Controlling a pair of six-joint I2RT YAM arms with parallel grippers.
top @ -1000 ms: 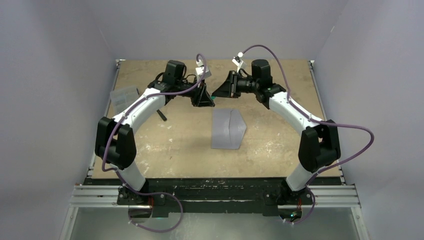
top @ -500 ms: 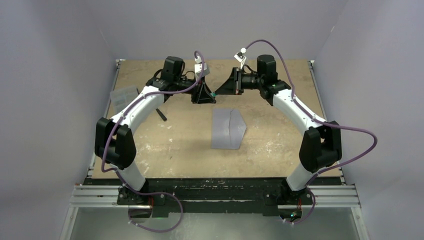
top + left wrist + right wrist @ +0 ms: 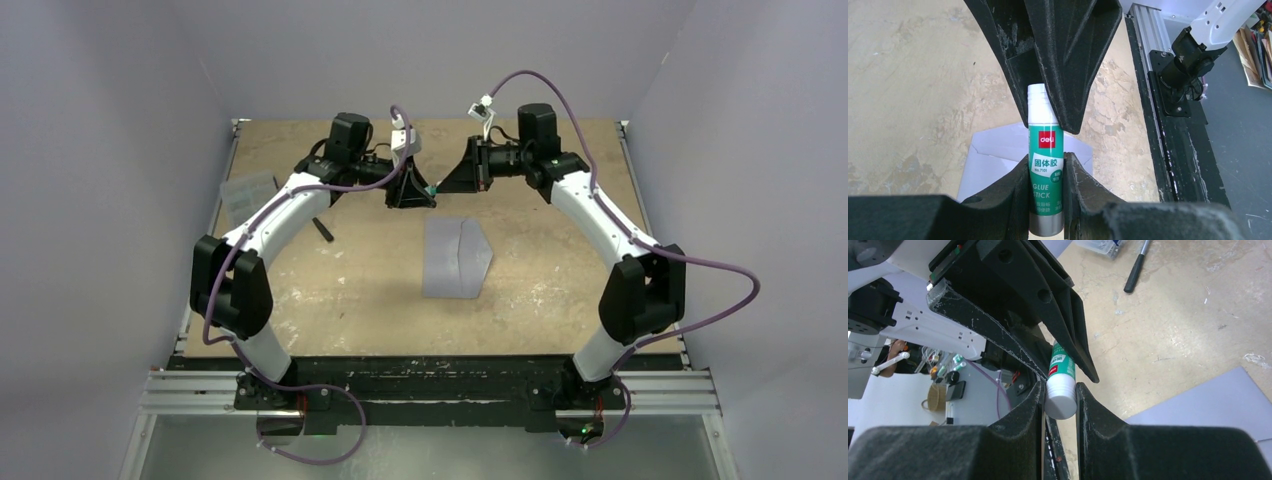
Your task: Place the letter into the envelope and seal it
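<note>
The grey-blue envelope (image 3: pixel 456 258) lies flat mid-table with its pointed flap to the right; it also shows under the left gripper (image 3: pixel 993 155) and low at the right (image 3: pixel 1218 405). The letter is out of view. Above the envelope's far edge both grippers meet on a green glue stick (image 3: pixel 1045 165). My left gripper (image 3: pixel 412 190) (image 3: pixel 1046 170) is shut on its green body. My right gripper (image 3: pixel 455 180) (image 3: pixel 1060 390) is shut on its white cap (image 3: pixel 1060 402). In the top view only a speck of green glue stick (image 3: pixel 432 188) shows between them.
A clear ribbed plastic box (image 3: pixel 247 195) sits at the table's left edge. A black-handled tool (image 3: pixel 323 230) (image 3: pixel 1137 270) lies between that box and the envelope. Grey walls close in the back and both sides.
The right gripper has swung from a tilt to level and drifted slightly back-right. The left gripper turned a little with it. Both stay shut on the glue stick; the envelope has not moved.
</note>
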